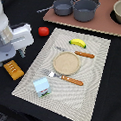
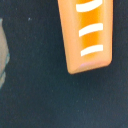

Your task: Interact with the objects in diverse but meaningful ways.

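Golden-orange scored bread loaf (image 1: pixel 14 70) (image 2: pixel 86 34) flat on dark counter (image 1: pixel 28 105), beside pale woven placemat (image 1: pixel 92 70). White arm above it; pincer open.

Black tabletop (image 1: pixel 112 89) — woven beige placemat (image 1: pixel 92 85), brown board (image 1: pixel 103 24) behind.

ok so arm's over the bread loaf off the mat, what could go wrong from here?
1. The bread loaf sits off-centre in the wrist view, so a straight descent may miss or clip its edge; one finger shows at the left edge there.
2. The loaf lies close to the placemat edge; a nudge could push it onto or under the mat.
3. The carton stands near that corner and could be bumped on a sweep.
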